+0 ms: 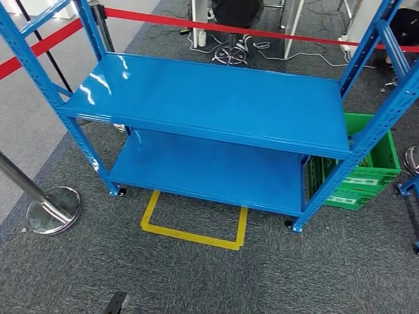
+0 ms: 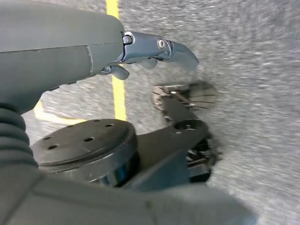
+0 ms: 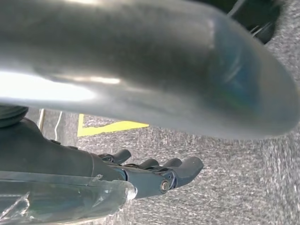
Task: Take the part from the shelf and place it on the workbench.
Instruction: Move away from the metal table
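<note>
The blue metal shelf (image 1: 207, 98) stands ahead of me on grey carpet. Its upper board and its lower board (image 1: 207, 170) both lie bare, and I see no part on either. My left hand (image 2: 155, 49) hangs over the carpet with its fingers stretched out and nothing in them. My right hand (image 3: 159, 173) also hangs over the carpet, fingers extended and apart, nothing between them. A blurred silvery rounded shape (image 3: 159, 65) sits very close to the right wrist camera; I cannot tell what it is.
A green plastic crate (image 1: 375, 163) sits on the floor behind the shelf's right end. A yellow tape rectangle (image 1: 198, 232) marks the carpet before the shelf. A chrome stanchion base (image 1: 52, 209) stands at the left. Red barrier belts (image 1: 222, 29) run behind the shelf.
</note>
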Controlling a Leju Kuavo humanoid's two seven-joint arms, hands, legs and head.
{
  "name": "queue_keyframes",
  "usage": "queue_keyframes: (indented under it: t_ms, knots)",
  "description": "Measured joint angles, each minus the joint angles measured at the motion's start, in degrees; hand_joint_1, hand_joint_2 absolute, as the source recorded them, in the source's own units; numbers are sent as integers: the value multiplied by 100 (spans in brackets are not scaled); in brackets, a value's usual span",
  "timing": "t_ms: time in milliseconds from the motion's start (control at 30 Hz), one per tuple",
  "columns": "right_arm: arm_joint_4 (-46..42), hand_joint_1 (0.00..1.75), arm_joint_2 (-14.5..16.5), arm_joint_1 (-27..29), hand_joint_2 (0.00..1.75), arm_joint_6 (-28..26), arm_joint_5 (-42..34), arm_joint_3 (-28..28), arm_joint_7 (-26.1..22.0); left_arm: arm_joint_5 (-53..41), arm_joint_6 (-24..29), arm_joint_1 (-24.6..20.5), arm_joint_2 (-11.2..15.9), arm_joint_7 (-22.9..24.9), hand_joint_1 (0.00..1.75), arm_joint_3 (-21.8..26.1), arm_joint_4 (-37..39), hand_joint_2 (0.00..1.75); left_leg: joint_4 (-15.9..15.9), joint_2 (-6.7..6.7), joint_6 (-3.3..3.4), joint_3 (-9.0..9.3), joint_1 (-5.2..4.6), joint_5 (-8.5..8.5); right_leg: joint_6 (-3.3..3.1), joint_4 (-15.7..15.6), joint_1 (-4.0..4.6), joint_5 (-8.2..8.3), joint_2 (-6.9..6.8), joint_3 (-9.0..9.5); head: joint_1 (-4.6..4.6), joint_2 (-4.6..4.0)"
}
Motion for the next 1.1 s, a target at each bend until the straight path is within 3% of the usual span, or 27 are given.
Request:
queue_keyframes:
  t_ms: [33,100,167,233,300,367,400,433,500,533,567,600,667,700,733,800,967,1100]
  knots:
    - [1,0,0,-15,0,-7,0,-1,15,-9,52,-4,5,104,0,0,-7,0,5,59,-30,24,-14,-21,-32,-314,14,95,-91,181,-3,0]
    - [2,0,0,-36,0,-14,0,-1,31,-25,89,-10,18,202,0,0,-23,0,4,159,-88,51,-37,-42,-98,-510,47,115,-124,274,-8,0]
    - [2,0,1,-27,0,-15,0,-3,39,-41,72,-27,22,214,0,-3,-36,87,-5,217,-146,73,-25,-59,-166,-526,38,137,9,250,-9,0]
    - [2,0,3,-24,0,-19,-16,-5,62,-66,39,-41,22,216,0,-6,-42,175,205,0,-211,-7,-9,-235,-232,-552,3,163,119,245,-23,0]
    - [14,0,7,-51,0,21,-210,-42,162,-130,32,-36,28,247,0,-14,-42,175,885,-317,-250,-333,3,-604,-271,-561,-23,178,216,234,-53,0]
    - [62,0,9,-92,0,195,-758,-209,254,-217,26,-13,49,283,0,-29,-42,175,1583,-413,-264,-713,9,-830,-286,-561,-27,181,321,224,-68,0]
    - [99,0,15,-111,44,309,-1103,-357,245,-275,-6,1,71,270,0,-51,-42,175,1679,-422,-267,-794,12,-779,-285,-560,-28,182,368,225,-67,0]
    - [134,0,27,-129,87,394,-1385,-511,202,-344,-55,12,98,232,0,-85,-42,175,1539,-422,-270,-761,19,-611,-278,-560,-32,182,407,231,-68,0]
    - [187,0,62,-162,175,480,-1646,-773,101,-484,-144,20,157,122,0,-186,-41,175,810,-442,-286,-460,47,-152,-237,-555,-39,182,469,243,-75,0]
    - [201,0,75,-175,175,491,-1584,-838,84,-519,-163,16,173,66,0,-232,-40,175,448,-473,-280,-309,62,-6,-203,-537,-31,177,494,234,-88,0]
    - [211,0,81,-181,175,498,-1422,-858,94,-516,-164,13,181,18,0,-268,-39,131,193,-502,-268,-207,77,76,-180,-523,-20,170,510,219,-94,0]
    - [215,0,82,-174,175,503,-1163,-826,128,-471,-144,17,184,-20,0,-309,-38,87,68,-529,-252,-166,84,93,-201,-514,-6,162,518,197,-103,0]
    - [218,0,79,-125,175,508,-660,-643,211,-289,-80,47,198,-48,0,-433,-38,0,26,-541,-209,-162,74,97,-311,-522,2,156,516,172,-92,0]
    - [218,0,76,-94,131,509,-528,-522,235,-173,-47,69,207,-48,0,-525,-38,0,27,-541,-190,-163,62,98,-353,-538,0,166,510,172,-89,0]
    - [218,0,72,-67,87,504,-510,-397,243,-52,-25,91,218,-47,0,-626,-38,0,27,-542,-168,-163,52,100,-343,-557,-4,185,506,181,-84,0]
    - [218,0,58,-28,0,483,-622,-142,237,191,-1,127,246,-46,0,-836,-38,0,31,-542,-134,-169,40,107,-258,-600,-15,227,502,215,-83,0]
    - [218,0,-12,74,0,403,-1054,476,186,787,12,204,337,-27,0,-1349,-38,0,37,-541,-105,-176,30,109,-87,-653,-32,254,502,251,-86,0]
    - [218,0,-87,161,0,339,-1431,967,130,1263,22,272,413,-21,0,-1765,-40,0,38,-541,-99,-176,31,109,-58,-654,-31,252,502,246,-87,0]
